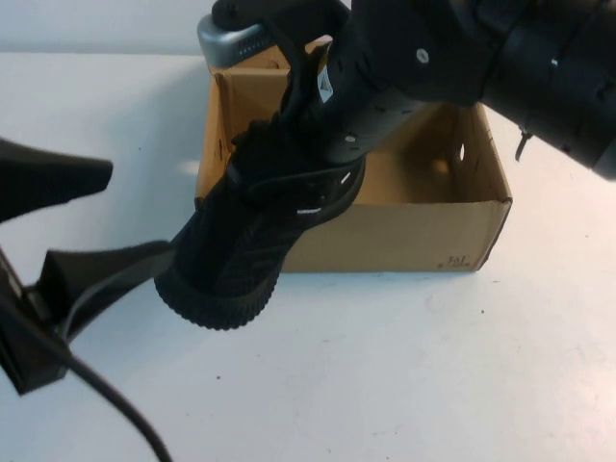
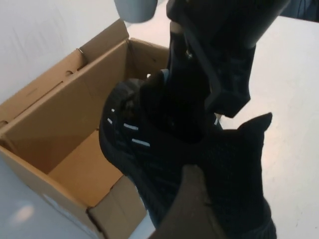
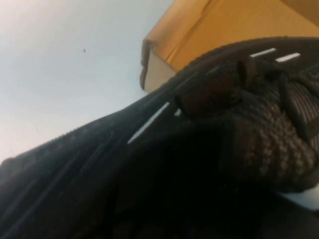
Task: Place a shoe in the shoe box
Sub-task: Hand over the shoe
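Note:
The black knit shoe point(image 1: 245, 250) hangs tilted, heel down and out past the front left corner of the open brown shoe box point(image 1: 423, 231). Its toe end is over the box. My right gripper point(image 1: 322, 144) reaches in from the upper right and is shut on the shoe's collar. My left gripper point(image 1: 140, 217) is open at the left, its fingertips just short of the shoe's heel. The left wrist view shows the shoe point(image 2: 149, 159) with white dashes over the box point(image 2: 60, 114), behind one left finger point(image 2: 192, 209). The right wrist view is filled by the shoe point(image 3: 199, 149) beside the box corner point(image 3: 209, 30).
The box stands at the back middle of the white table point(image 1: 404, 366), flaps up, its inside bare. A grey rounded part point(image 1: 231, 38) sits above the box's back left corner. A black cable point(image 1: 115, 404) trails from the left arm across the front left.

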Controlling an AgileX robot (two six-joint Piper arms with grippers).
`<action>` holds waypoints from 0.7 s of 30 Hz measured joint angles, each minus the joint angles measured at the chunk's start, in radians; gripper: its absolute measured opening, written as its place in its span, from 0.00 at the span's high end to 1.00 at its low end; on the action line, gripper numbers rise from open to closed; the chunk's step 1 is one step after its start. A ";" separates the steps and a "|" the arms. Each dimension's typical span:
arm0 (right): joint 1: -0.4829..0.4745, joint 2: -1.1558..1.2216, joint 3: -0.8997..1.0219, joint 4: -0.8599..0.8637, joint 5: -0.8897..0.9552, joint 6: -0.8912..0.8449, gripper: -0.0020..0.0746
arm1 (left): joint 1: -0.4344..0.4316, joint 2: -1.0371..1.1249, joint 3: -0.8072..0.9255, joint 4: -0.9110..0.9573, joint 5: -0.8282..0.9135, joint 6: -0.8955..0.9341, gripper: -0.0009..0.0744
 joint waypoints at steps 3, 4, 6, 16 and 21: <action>-0.019 0.011 -0.032 0.002 0.008 0.014 0.92 | -0.029 0.047 -0.046 0.063 0.004 -0.035 0.32; -0.028 0.016 -0.045 0.002 0.013 0.017 0.92 | -0.041 0.063 -0.053 0.078 0.004 -0.040 0.32; -0.047 0.027 -0.066 0.005 0.028 0.022 0.92 | -0.068 0.089 -0.056 0.104 -0.001 -0.043 0.32; -0.088 0.047 -0.090 0.031 0.077 0.026 0.92 | -0.236 0.187 -0.058 0.171 -0.176 -0.091 0.32; -0.088 0.054 -0.090 0.041 0.077 0.026 0.92 | -0.314 0.244 -0.058 0.301 -0.291 -0.256 0.32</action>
